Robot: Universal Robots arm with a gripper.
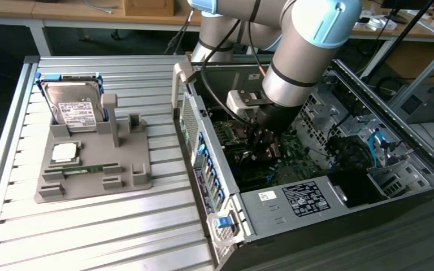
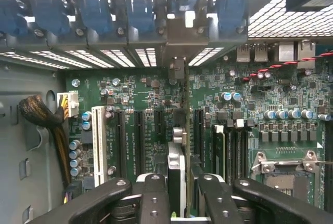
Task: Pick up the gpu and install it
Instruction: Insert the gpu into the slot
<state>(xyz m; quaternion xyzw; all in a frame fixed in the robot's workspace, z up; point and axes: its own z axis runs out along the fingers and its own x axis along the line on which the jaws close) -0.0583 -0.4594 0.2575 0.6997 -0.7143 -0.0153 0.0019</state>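
Note:
The gpu (image 2: pixel 177 169) appears edge-on in the wrist view as a thin card with a green board edge. It stands upright over the motherboard (image 2: pixel 140 91), in line with a black expansion slot. Its metal bracket end (image 2: pixel 179 42) reaches the slotted rear wall of the case. My gripper (image 2: pixel 182 203) is shut on the card, with a black finger (image 2: pixel 156 198) on each side of it. In the exterior view my gripper (image 1: pixel 266 141) is low inside the open computer case (image 1: pixel 277 209), close above the board.
On the slatted table at the exterior view's left sits a grey fixture (image 1: pixel 89 180) holding a silver hard drive (image 1: pixel 74 107), a processor (image 1: pixel 65 151) and a memory stick (image 1: pixel 89 168). Inside the case are a cable bundle (image 2: pixel 41 115), blue slot latches (image 2: pixel 93 16) and the processor socket (image 2: pixel 286 167).

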